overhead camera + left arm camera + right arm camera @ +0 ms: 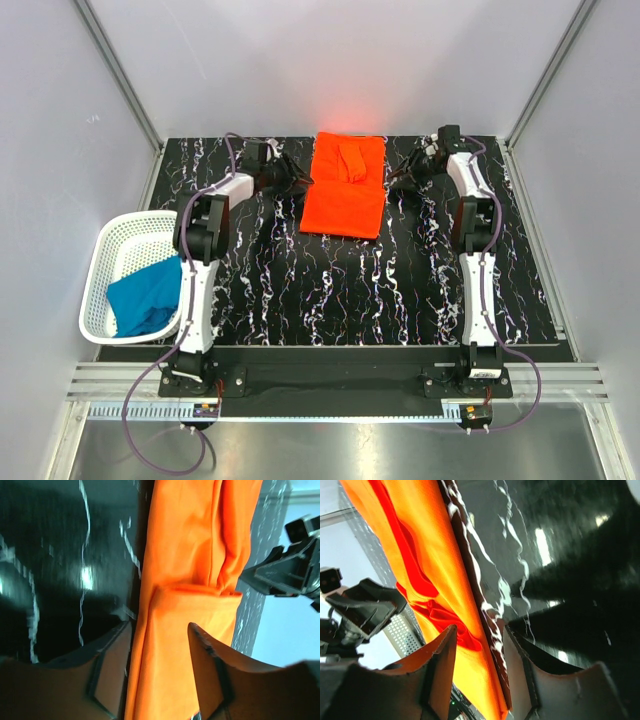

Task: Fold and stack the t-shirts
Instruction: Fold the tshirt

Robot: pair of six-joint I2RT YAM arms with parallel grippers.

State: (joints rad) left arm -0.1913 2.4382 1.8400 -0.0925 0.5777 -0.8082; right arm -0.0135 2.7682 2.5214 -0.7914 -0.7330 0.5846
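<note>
The orange-red t-shirt (346, 186) lies partly folded into a long strip at the back middle of the table, with a sleeve lying on top. My left gripper (300, 178) is open at the shirt's left edge; in the left wrist view its jaws stand either side of that edge (165, 645). My right gripper (398, 176) is open at the shirt's right edge, which passes between its fingers in the right wrist view (480, 645). The teal blue t-shirt (146, 297) lies crumpled in the white mesh basket (108, 250) at the left.
The black marbled table (330, 290) stretches out in front of the shirt. Grey walls and metal frame posts close in the back and sides. The basket overhangs the table's left edge beside the left arm.
</note>
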